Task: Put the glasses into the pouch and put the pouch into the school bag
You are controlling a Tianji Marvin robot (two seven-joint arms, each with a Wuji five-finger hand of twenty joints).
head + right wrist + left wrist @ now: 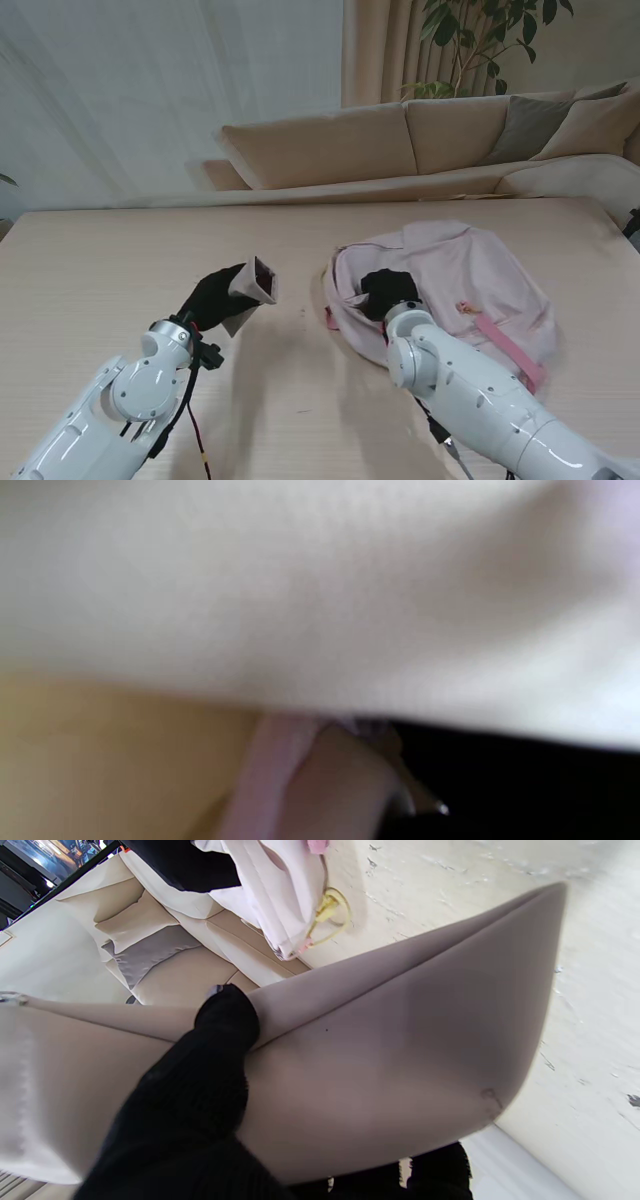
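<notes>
My left hand (212, 296), in a black glove, is shut on the beige pouch (255, 283) and holds it off the table, its dark open mouth turned toward the bag. The left wrist view shows a thumb (220, 1040) pressed on the pouch (390, 1050). No glasses can be seen; the pouch's inside is too dark to tell. The pale pink school bag (470, 270) lies on the table to the right. My right hand (388, 290) sits at its opening, gripping the rim. In the right wrist view blurred bag fabric (300, 580) shows, with a pink strap and the table below it.
The wooden table (120, 260) stretches left of the pouch. A pink strap (508, 345) trails from the bag toward me. Beyond the table's far edge stand a beige sofa (420, 140) and a plant (480, 40).
</notes>
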